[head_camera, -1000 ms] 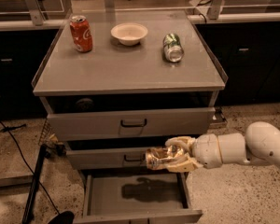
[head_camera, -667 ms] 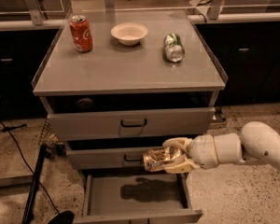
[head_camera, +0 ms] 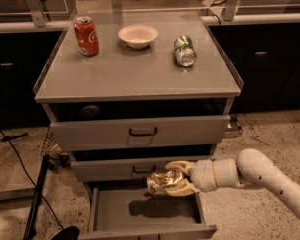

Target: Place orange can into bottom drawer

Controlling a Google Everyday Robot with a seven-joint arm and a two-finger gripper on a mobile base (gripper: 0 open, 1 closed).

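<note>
My gripper (head_camera: pixel 166 182) comes in from the right on a white arm and is shut on the orange can (head_camera: pixel 158 182), which lies sideways in the fingers. It hangs above the open bottom drawer (head_camera: pixel 110 211), over the middle of its flat grey floor, just in front of the middle drawer's face. The can's shadow falls on the drawer floor below it.
On the cabinet top (head_camera: pixel 135 74) stand a red cola can (head_camera: pixel 86 35) at back left and a white bowl (head_camera: pixel 138 35) in the middle; a green can (head_camera: pixel 184 50) lies on its side at right. The two upper drawers (head_camera: pixel 140 131) stick out slightly. A black pole (head_camera: pixel 37 194) stands at left.
The gripper with the can has moved slightly left and a little lower over the open bottom drawer.
</note>
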